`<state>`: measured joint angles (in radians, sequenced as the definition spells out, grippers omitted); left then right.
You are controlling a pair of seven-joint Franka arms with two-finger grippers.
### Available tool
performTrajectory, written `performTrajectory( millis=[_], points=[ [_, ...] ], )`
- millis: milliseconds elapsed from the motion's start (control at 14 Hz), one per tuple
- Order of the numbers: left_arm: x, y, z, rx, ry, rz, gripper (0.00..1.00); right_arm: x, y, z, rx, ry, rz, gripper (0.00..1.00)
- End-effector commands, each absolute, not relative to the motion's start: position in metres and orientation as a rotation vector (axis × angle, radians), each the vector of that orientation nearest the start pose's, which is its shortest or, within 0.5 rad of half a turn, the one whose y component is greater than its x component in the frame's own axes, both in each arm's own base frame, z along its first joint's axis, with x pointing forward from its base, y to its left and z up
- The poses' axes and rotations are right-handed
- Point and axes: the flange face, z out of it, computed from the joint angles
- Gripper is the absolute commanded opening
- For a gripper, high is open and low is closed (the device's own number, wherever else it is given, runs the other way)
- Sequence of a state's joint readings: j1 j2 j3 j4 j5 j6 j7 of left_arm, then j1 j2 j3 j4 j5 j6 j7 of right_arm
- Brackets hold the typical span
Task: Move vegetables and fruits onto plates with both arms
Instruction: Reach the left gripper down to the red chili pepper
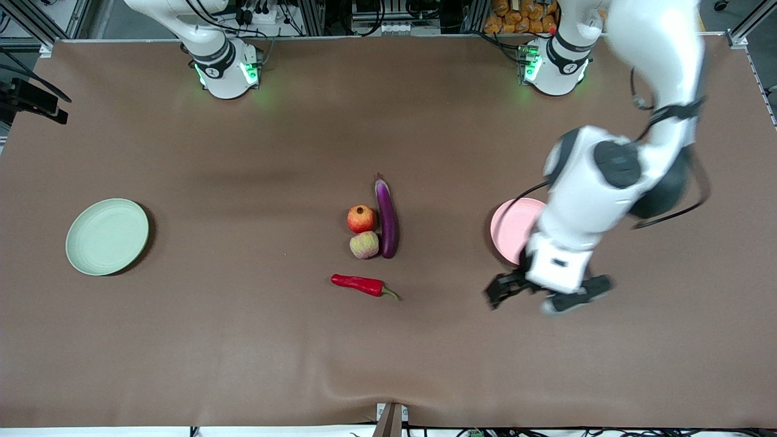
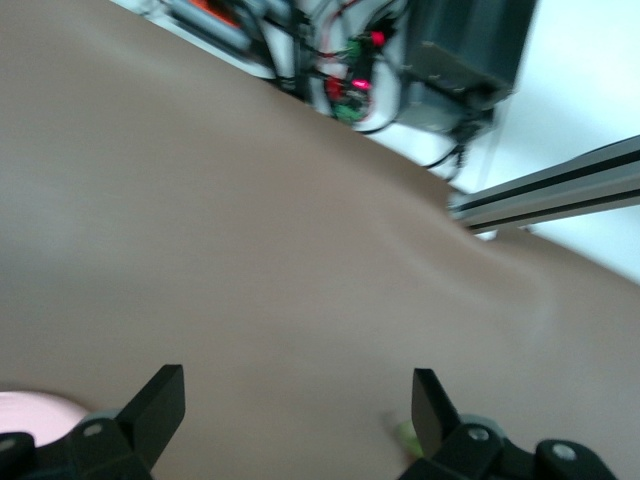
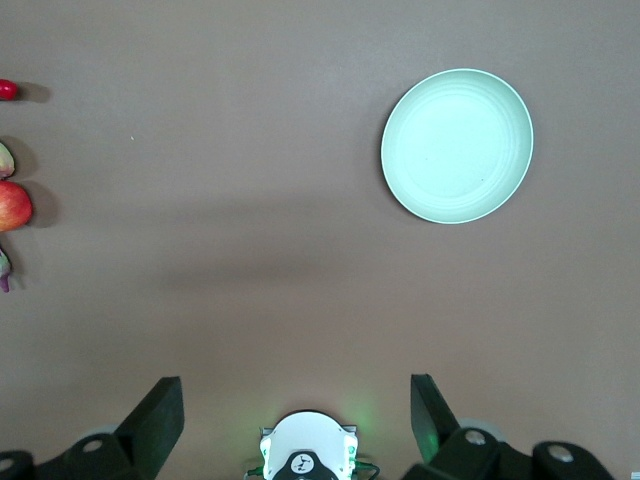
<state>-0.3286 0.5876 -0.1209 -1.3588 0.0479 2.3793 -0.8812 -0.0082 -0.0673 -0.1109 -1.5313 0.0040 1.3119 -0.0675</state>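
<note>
Left end effector (image 1: 507,290) hangs with its fingers spread wide and empty over bare table (image 1: 243,340), just beside the pink plate (image 1: 513,227); you should swing it toward the red chili pepper (image 1: 358,283), the produce lying nearest the front camera, and close across its body, not its stem. Farther from that camera the purple eggplant (image 1: 387,218) touches the red fruit (image 1: 361,218) and the yellow-green fruit (image 1: 364,244), so take those later. Your right end effector (image 3: 297,400) waits high, open and empty, with the green plate (image 1: 107,236) at its end.
</note>
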Motion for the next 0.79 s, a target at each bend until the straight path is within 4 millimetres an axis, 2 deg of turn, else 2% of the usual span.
performTrajectory(
  millis=[0,143,215,430,573,717],
  points=[
    [0.692,-0.368,0.385,-3.342,-0.928,-0.668,1.0,0.502,-0.064,0.658,-3.09,0.097,0.231,1.0],
    [0.681,-0.406,0.341,-3.376,-1.095,-0.682,1.0,0.502,-0.069,0.658,-3.089,0.111,0.228,1.0],
    [0.675,-0.42,0.328,-3.372,-1.187,-0.693,1.0,0.501,-0.07,0.658,-3.089,0.116,0.228,1.0],
    [0.66,-0.45,0.314,-3.225,-1.589,-0.686,1.0,0.503,-0.068,0.656,-3.089,0.109,0.233,1.0],
    [0.654,-0.459,0.302,-3.127,-1.83,-0.602,1.0,0.504,-0.066,0.657,-3.089,0.106,0.228,1.0],
    [0.637,-0.479,0.284,-3.029,-2.017,-0.489,1.0,0.506,-0.061,0.661,-3.096,0.088,0.196,1.0]
  ],
)
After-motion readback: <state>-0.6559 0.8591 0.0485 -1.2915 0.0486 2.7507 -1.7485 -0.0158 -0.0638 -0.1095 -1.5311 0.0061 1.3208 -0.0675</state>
